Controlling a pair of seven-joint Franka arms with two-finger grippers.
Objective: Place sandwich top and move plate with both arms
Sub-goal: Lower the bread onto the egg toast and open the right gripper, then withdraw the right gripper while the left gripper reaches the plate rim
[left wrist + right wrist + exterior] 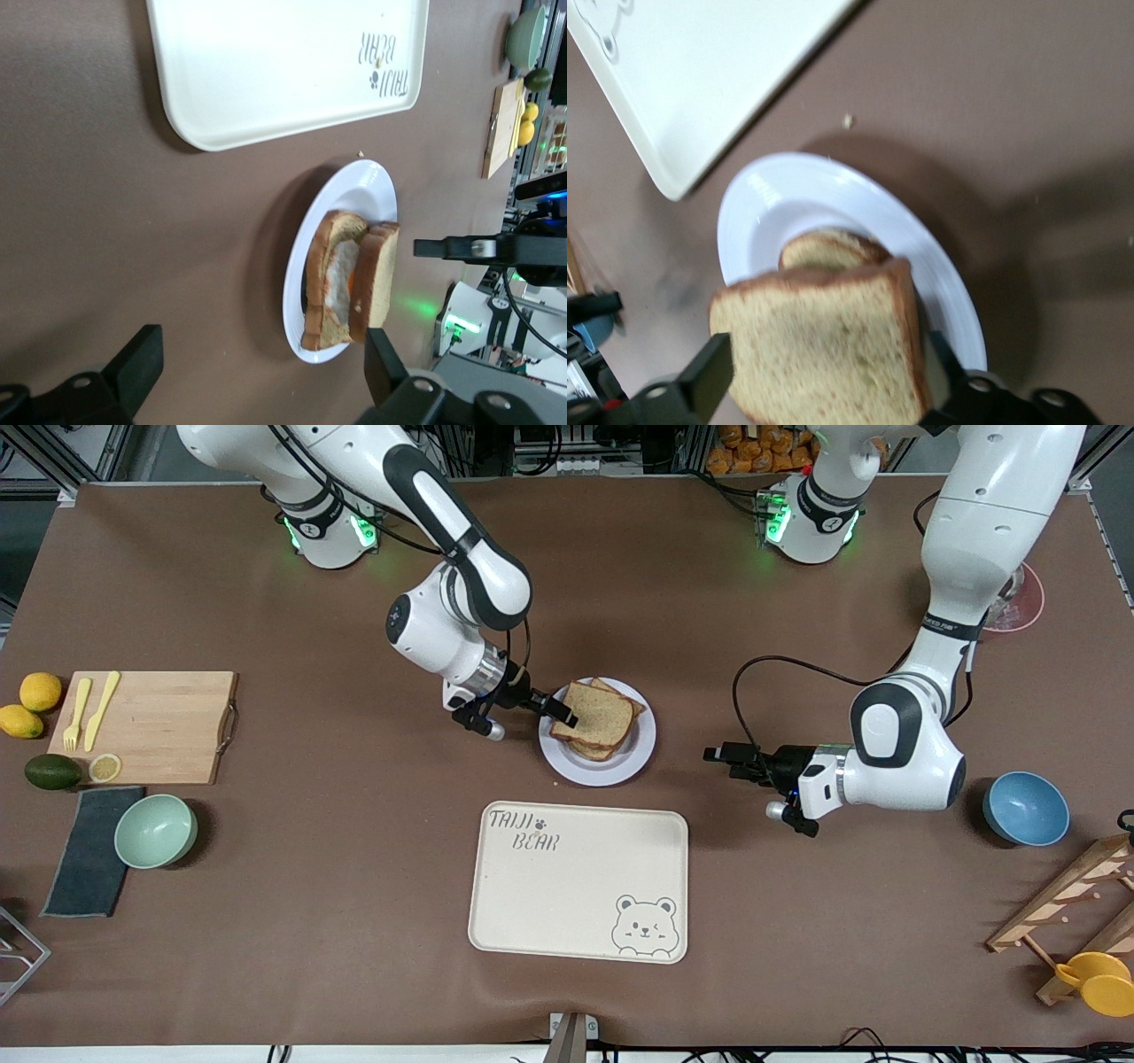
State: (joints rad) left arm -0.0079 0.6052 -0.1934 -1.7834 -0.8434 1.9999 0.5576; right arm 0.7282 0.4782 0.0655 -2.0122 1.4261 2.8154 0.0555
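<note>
Right gripper (560, 710): jaws spread wide. One finger stands at each side edge of the sandwich top (595, 716), low over the plate. I cannot tell whether the pads touch the crust. The slice lies flat on the stack, not lifted.

Left gripper (719, 760): jaws wide, nothing between them. It hangs low over bare table between the plate and the blue bowl (1026, 808), fingertips pointing toward the plate, well apart from it. This arm is moving.

Stack, mid-frame in the front view:
- bread slices seen: 2. The sandwich top sits uppermost, turned a little off square over the lower slice (592, 751), whose corners peek out.
- the left wrist view shows a white and orange filling (339, 279) between the two slices.
- plate (611, 772): 1, round and pale, under the stack, rim bare all round.
- crumb on the table by the plate's rim: 1.

Tray (576, 895): 1, cream with a bear print, lower middle of the frame, nearer the camera than the plate and apart from it. Nothing lies on it.

Toward the right arm's end:
- cutting board (155, 722): 1, carrying 1 yellow fork (75, 726) and 1 yellow knife (102, 708).
- lemons (40, 691): 2 whole, plus 1 cut piece.
- avocado (51, 771): 1.
- green bowl (155, 831): 1, on the edge of 1 dark cloth (89, 859).

Bowls in all: 3.
</note>
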